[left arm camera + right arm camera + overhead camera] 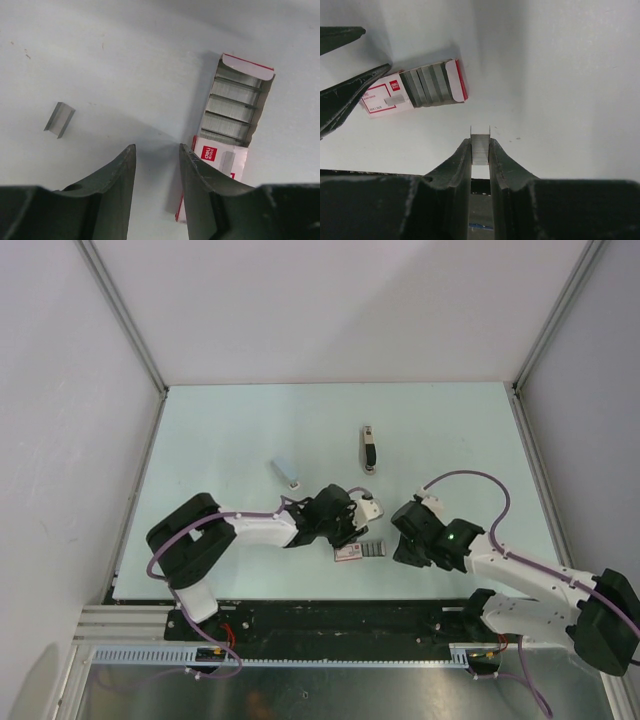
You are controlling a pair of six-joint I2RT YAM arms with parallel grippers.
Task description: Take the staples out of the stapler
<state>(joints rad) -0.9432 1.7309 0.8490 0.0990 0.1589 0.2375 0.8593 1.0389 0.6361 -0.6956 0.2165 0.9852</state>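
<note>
R hand (480,142) clamped on a strip of staples (480,153). Unload step's nearly through, I'd say. Next: lower it & let go on the counter (570,75), gently, no scatter. L hand (157,146) narrow gap, empty. Stapler (368,448) lies well beyond both hands, touching neither.

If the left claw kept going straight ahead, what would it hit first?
Probably bare table: the left gripper aims between the loose staple strip and the open staple box, though depth is unclear.
</note>
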